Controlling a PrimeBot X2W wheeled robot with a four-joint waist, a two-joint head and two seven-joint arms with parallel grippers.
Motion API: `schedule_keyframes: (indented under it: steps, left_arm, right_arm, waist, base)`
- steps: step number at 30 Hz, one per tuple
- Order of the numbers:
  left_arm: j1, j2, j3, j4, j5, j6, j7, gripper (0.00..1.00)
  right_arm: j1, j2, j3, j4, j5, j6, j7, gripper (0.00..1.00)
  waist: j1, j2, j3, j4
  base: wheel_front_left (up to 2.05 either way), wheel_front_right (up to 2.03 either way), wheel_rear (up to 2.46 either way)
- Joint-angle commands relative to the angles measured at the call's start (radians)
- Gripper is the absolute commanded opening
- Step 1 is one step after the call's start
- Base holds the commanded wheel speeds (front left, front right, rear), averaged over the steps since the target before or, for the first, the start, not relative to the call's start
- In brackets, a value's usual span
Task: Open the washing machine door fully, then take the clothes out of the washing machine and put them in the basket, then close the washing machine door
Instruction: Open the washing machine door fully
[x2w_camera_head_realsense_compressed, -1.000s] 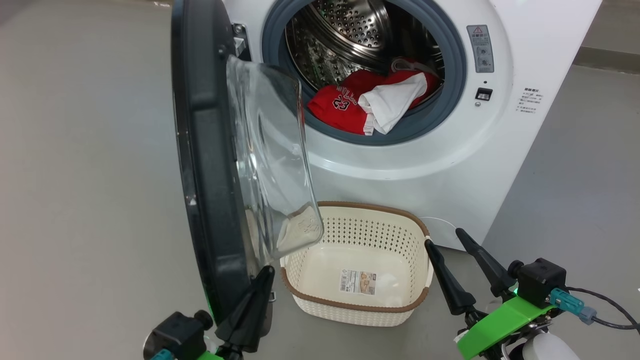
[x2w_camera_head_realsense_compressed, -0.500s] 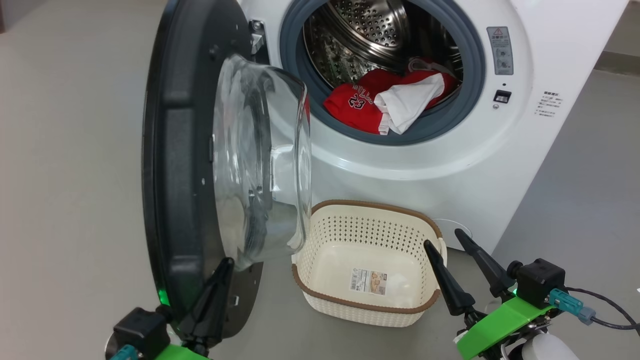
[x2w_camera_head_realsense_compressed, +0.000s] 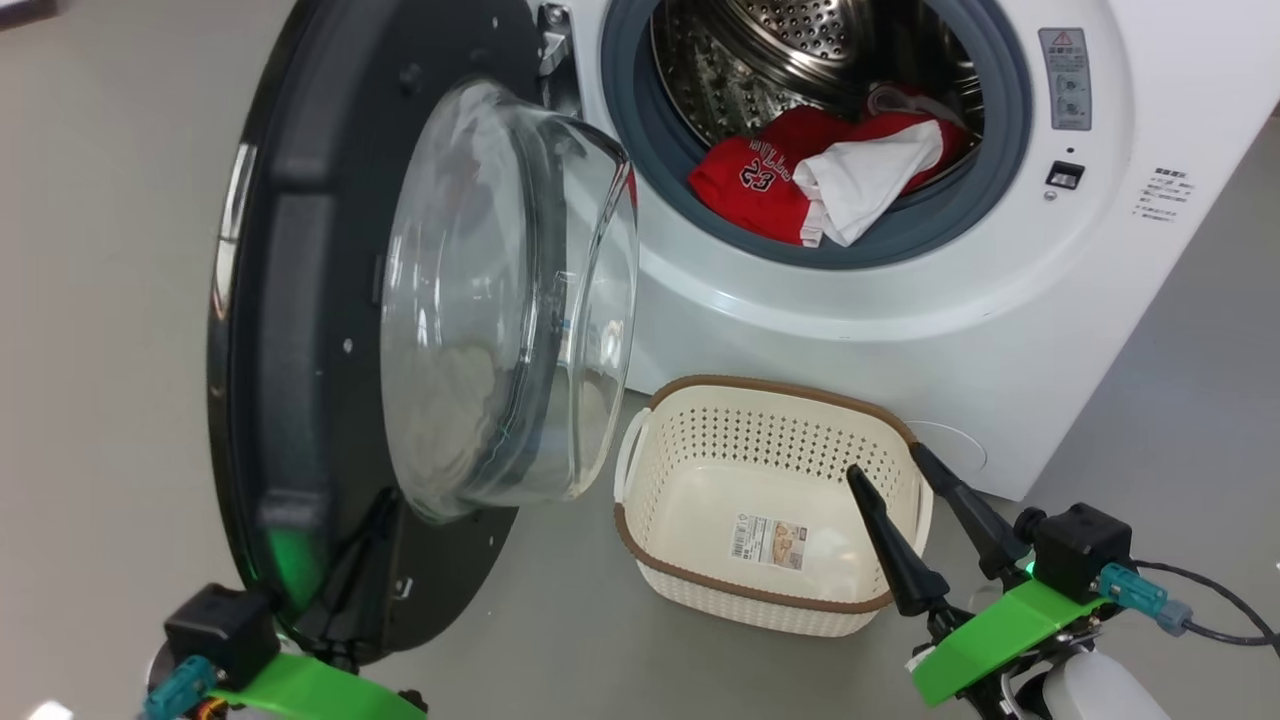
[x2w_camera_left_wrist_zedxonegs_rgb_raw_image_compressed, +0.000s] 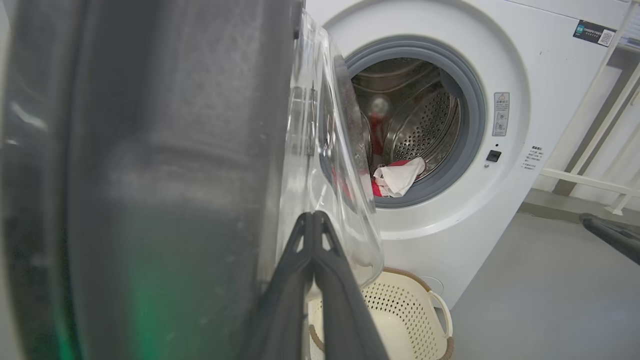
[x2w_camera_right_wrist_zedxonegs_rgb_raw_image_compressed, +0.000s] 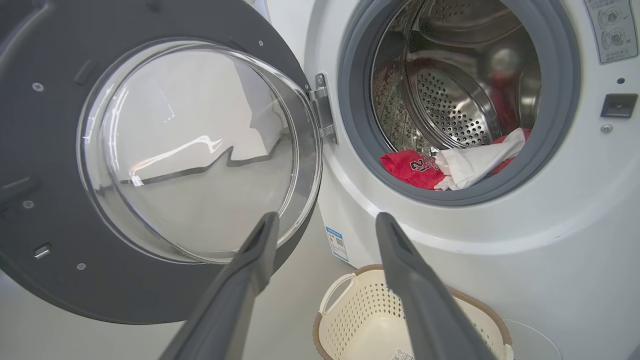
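the clenched left tool (x2w_camera_left_wrist_zedxonegs_rgb_raw_image_compressed: 312, 220) leans on the lower inner face of the half-swung washing machine door (x2w_camera_head_realsense_compressed: 300, 300), which likely needs pushing wider leftward, while the released right tool (x2w_camera_head_realsense_compressed: 885, 462) hangs above the basket (x2w_camera_head_realsense_compressed: 760, 385), nearer the clothes (x2w_camera_head_realsense_compressed: 800, 180) up ahead in the drum (x2w_camera_head_realsense_compressed: 760, 60).

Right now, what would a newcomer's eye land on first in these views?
First, the washing machine door, a wide black frame with a bulging glass bowl, swung open at the left of the head view. Next, the clothes, red and white, heaped at the front of the steel drum at upper right. Below the opening, the basket stands on the floor, holding nothing but its paper label.
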Motion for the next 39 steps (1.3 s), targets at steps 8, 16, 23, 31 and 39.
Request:
schedule_keyframes:
  steps: [8, 16, 23, 31, 39]
  left_arm:
    - [-0.097, 0.076, 0.087, 0.039, -0.012, 0.015, -0.002, 0.00]
    - [-0.149, 0.116, 0.112, 0.103, -0.016, 0.010, 0.003, 0.00]
    - [-0.201, 0.143, 0.126, 0.174, -0.023, 0.000, -0.001, 0.00]
    - [-0.278, 0.175, 0.133, 0.285, -0.021, -0.012, -0.009, 0.00]
    - [-0.351, 0.205, 0.140, 0.401, -0.028, -0.022, -0.008, 0.00]
  right_arm:
    - [-0.047, 0.008, 0.020, -0.021, -0.010, 0.002, -0.012, 1.00]
    - [-0.054, 0.012, 0.020, -0.018, -0.011, 0.002, -0.012, 1.00]
    - [-0.063, 0.015, 0.020, -0.018, -0.015, 0.002, -0.012, 1.00]
    - [-0.076, 0.022, 0.019, -0.017, -0.019, 0.002, -0.012, 1.00]
    - [-0.090, 0.030, 0.016, -0.014, -0.020, 0.002, -0.012, 1.00]
  waist:
    - [0.0001, 0.0000, 0.022, 0.036]
    - [0.0001, 0.0000, 0.032, 0.063]
    - [0.0001, 0.0000, 0.048, 0.074]
    - [0.0001, 0.0000, 0.077, 0.080]
    - [0.0001, 0.0000, 0.096, 0.077]
  base:
    - [0.00, 0.00, 0.00]
    - [0.00, 0.00, 0.00]
    - [0.00, 0.00, 0.00]
    - [0.00, 0.00, 0.00]
    - [0.00, 0.00, 0.00]
